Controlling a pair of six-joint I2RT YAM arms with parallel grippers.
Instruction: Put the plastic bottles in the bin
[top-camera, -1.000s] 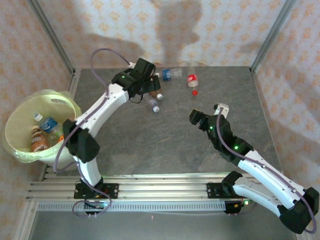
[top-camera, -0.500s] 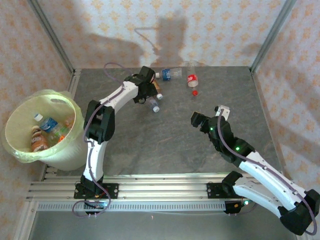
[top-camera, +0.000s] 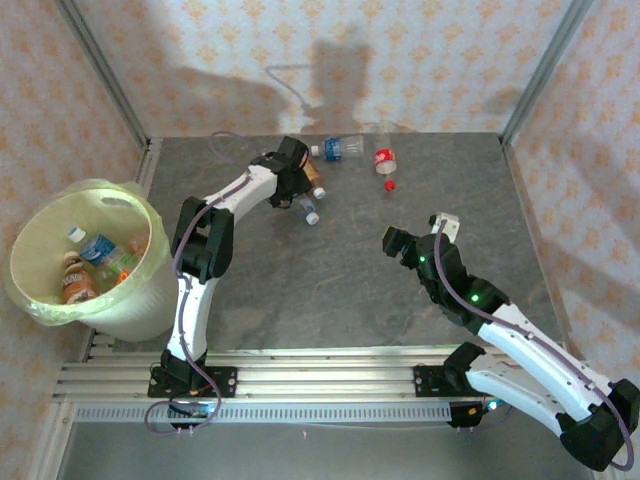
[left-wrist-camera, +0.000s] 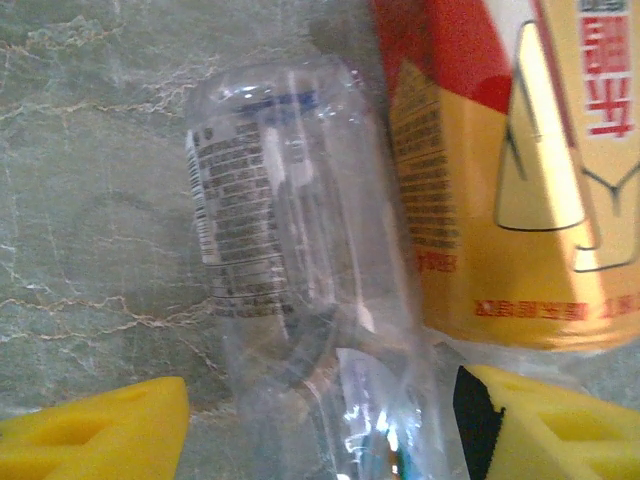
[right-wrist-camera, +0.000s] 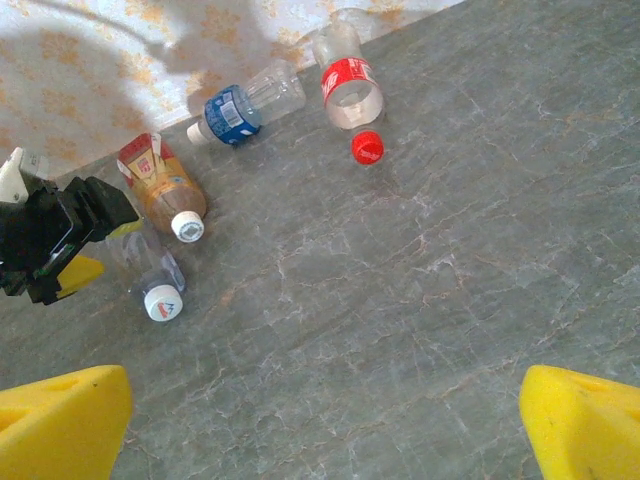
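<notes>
Left gripper (left-wrist-camera: 320, 425) low over the grey table (left-wrist-camera: 90, 150), fingers (left-wrist-camera: 100, 430) spread around a lying clear bottle (left-wrist-camera: 285, 230), gaps either side, orange-labelled bottle (left-wrist-camera: 500, 180) just beside, right gripper (right-wrist-camera: 320, 420) wide apart, bin (top-camera: 130, 310) well left.

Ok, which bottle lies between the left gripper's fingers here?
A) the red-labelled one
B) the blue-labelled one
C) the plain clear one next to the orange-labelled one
C: the left wrist view shows the clear bottle lying on the table between the jaws of the left gripper, with the orange-labelled bottle just beside it, outside the jaws.
</notes>
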